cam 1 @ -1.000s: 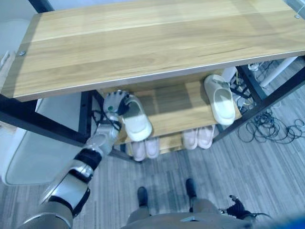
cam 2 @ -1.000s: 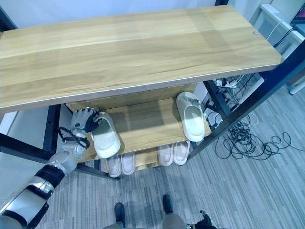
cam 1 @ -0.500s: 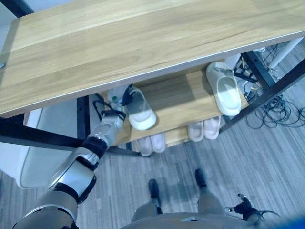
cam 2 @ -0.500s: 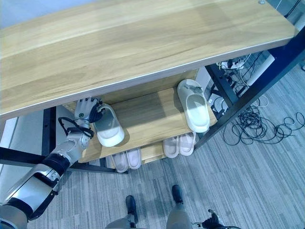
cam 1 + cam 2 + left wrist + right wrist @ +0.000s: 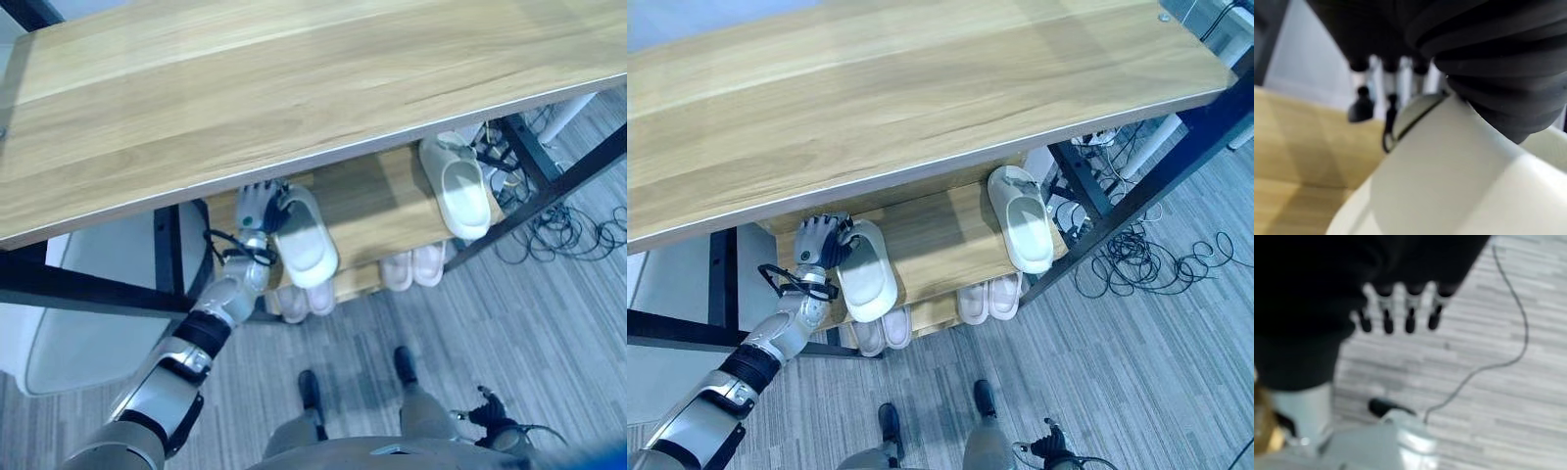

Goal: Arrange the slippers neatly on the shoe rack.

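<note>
My left hand (image 5: 819, 241) reaches under the wide wooden top board (image 5: 294, 88) and is shut on the toe end of a white slipper (image 5: 868, 276) at the left of the middle shelf (image 5: 940, 235). The slipper's heel points toward me and juts past the shelf's front edge. Up close, the left wrist view has the white slipper (image 5: 1449, 181) against the palm, with the fingers (image 5: 1361, 107) curled over its rim. A second white slipper (image 5: 458, 188) lies at the shelf's right end. My right hand (image 5: 1396, 313) hangs over the floor, fingers straight.
Two pairs of pale pink slippers (image 5: 302, 299) (image 5: 413, 266) sit on the bottom shelf. Black frame posts (image 5: 1136, 196) flank the rack. Loose cables (image 5: 1136, 259) lie on the grey floor at the right. A white box (image 5: 88, 294) stands left of the rack.
The left hand has carried the white slipper a little to the right along the middle shelf and out toward its front edge. The camera has shifted too.
</note>
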